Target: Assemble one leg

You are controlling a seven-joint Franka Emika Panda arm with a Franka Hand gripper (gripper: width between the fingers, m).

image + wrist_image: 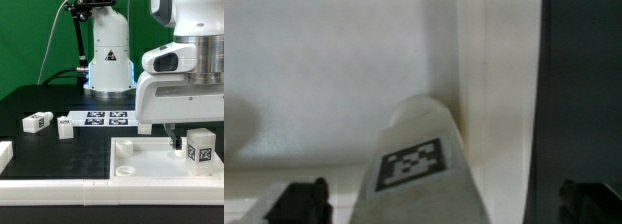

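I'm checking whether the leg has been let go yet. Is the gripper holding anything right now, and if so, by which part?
Nothing is held. The gripper is open, its fingers standing apart on either side of the leg, which stands upright in the tray-like piece.

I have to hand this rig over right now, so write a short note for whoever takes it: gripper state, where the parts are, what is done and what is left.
Gripper: open, holding nothing, right above the leg.
The leg: upright at a corner of the large white tray-like piece, tag facing the camera, between the open fingers in the wrist view.
Three more small blocks lie loose on the black table, two of them by the marker board.
Done: the leg is placed and released.
Left: I cannot tell whether it is fully seated in its socket; check that before moving on.
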